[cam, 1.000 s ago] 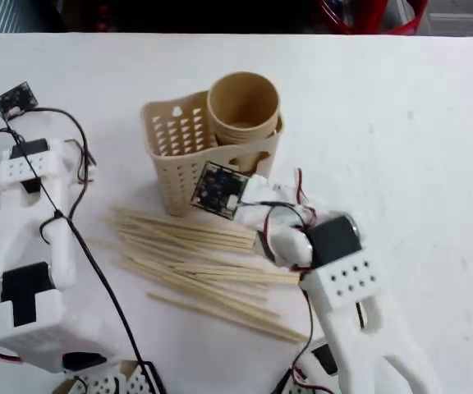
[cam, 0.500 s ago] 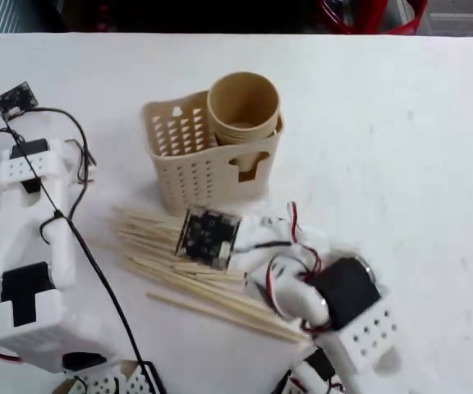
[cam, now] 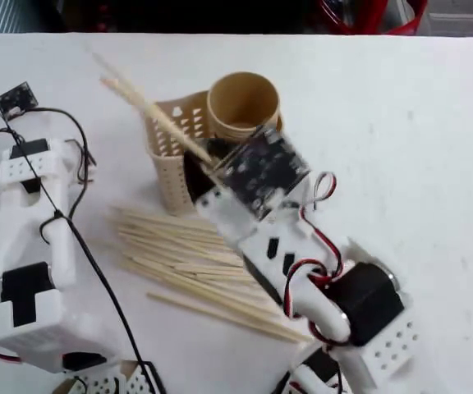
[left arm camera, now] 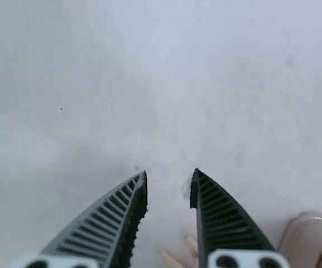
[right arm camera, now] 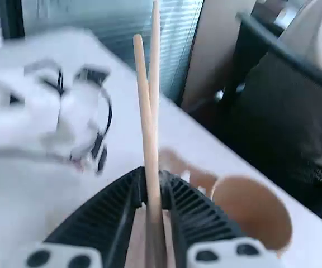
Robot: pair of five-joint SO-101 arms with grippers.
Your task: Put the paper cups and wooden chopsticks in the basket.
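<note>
My right gripper (cam: 206,168) is raised over the beige basket (cam: 169,152), shut on two wooden chopsticks (cam: 142,104) that slant up and away toward the far left. The right wrist view shows the pair of chopsticks (right arm camera: 146,111) clamped between the dark fingers (right arm camera: 189,215), gripper (right arm camera: 151,187). Stacked paper cups (cam: 243,105) stand in the basket's right side. Several more chopsticks (cam: 195,263) lie in a loose pile on the table in front of the basket. My left gripper (left arm camera: 168,187) hovers open over bare white table, with nothing between its fingers.
The left arm (cam: 27,238) lies along the table's left side with trailing black cables (cam: 80,238). A small circuit board (cam: 15,98) sits at far left. A basket corner (left arm camera: 312,240) and chopstick tips (left arm camera: 178,254) edge the left wrist view.
The right arm dipped to the chopstick pile, shut on two sticks, then lifted them up over the basket. The left arm stayed still.
</note>
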